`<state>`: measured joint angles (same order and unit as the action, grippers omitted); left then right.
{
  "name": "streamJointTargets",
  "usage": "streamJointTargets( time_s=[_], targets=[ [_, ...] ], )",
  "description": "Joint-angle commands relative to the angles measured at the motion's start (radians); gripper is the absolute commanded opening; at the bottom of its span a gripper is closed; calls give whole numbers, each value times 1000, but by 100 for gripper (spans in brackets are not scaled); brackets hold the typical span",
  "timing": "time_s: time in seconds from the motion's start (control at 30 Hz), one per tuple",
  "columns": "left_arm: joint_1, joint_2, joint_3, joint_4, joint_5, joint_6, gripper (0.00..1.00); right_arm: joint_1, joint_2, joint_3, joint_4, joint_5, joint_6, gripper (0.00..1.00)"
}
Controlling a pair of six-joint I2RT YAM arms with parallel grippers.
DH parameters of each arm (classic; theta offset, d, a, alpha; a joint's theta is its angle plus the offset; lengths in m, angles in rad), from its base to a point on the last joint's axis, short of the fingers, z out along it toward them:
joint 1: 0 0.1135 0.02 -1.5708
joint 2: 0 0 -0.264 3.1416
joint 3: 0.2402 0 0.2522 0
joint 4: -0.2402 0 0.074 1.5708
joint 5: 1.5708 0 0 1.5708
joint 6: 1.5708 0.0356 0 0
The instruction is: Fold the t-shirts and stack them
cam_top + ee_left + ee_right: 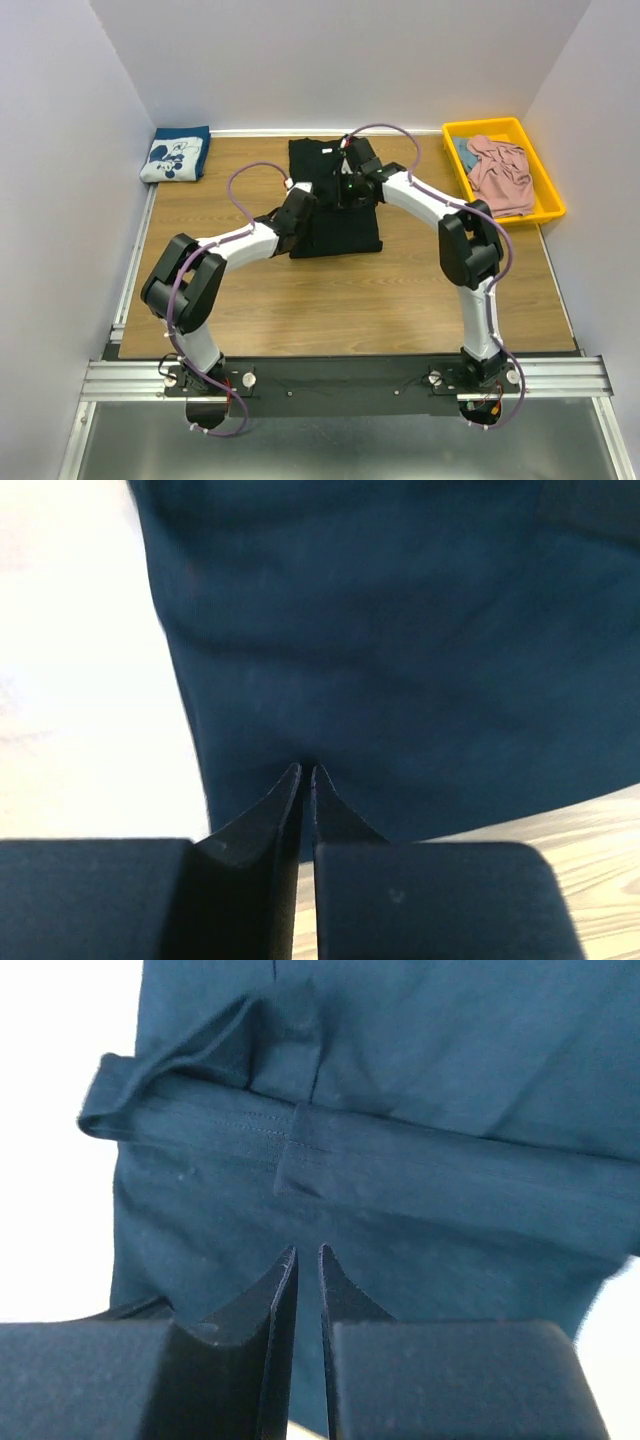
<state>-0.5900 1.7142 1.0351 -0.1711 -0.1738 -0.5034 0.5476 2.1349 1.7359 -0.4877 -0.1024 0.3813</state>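
Step in hand, as judged: folding the black t-shirt [345, 232], which lies mid-worktop [300, 300] toward the far side, between the two arms.

Far-left corner: navy t-shirt with the white mouse print [175, 157], already folded into a small block. It reads as the base of the stack and is well apart from the work.

Left gripper [306, 770]: at the black shirt's left edge. The jaws are drawn nearly together with only a slit between them, and the tips are against the cloth right beside bare wood. You cannot tell from the wrist view whether a fold is pinched. Before lifting, confirm you hold cloth, and every layer at that edge rather than the top one alone.

Black t-shirt: soft, matte, roughly a tall rectangle. The near half lies flat; the far part is partly hidden by the right arm. Limp cloth will likely sag and drag, so raise both sides level and lay the fold over slowly.

Right gripper [308, 1250]: over the shirt's far middle, jaws likewise narrow. The tips are above the cloth just short of a stitched hem band [420, 1160], which has a raised tuck and a loose curl at its left end. A grip cannot be confirmed here either. Smooth that curl first, or it gets locked into the fold.

Right edge: yellow tray [480, 124] holding the pink t-shirt [500, 172], crumpled and not yet folded.
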Motion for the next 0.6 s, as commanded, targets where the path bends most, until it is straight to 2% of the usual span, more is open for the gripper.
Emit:
streamJointTargets(
  time_s=[0.0, 0.13, 0.27, 0.33, 0.43, 0.47, 0.57],
  targets=[
    [2, 15, -43, -18, 54, -29, 14, 18, 72, 17, 37, -86, 31, 20],
    [-1, 10, -87, -11, 63, -41, 14, 28, 121, 56, 37, -79, 39, 20],
    [-1, -14, -150, 1, 69, -47, 13, 26, 168, 126, 37, 33, 30, 21],
    [-1, -31, -170, 2, 65, -49, 13, 22, 201, 175, 37, 139, 2, 24],
    [-1, -60, -205, -1, 62, -52, 13, -9, 266, 310, 37, 175, -24, 25],
    [-1, -68, -219, 1, 63, -55, 13, -29, 279, 385, 38, 168, -24, 26],
    [-1, -91, -243, 7, 63, -63, 13, -61, 330, 476, 35, 139, -30, 29]
  ],
)
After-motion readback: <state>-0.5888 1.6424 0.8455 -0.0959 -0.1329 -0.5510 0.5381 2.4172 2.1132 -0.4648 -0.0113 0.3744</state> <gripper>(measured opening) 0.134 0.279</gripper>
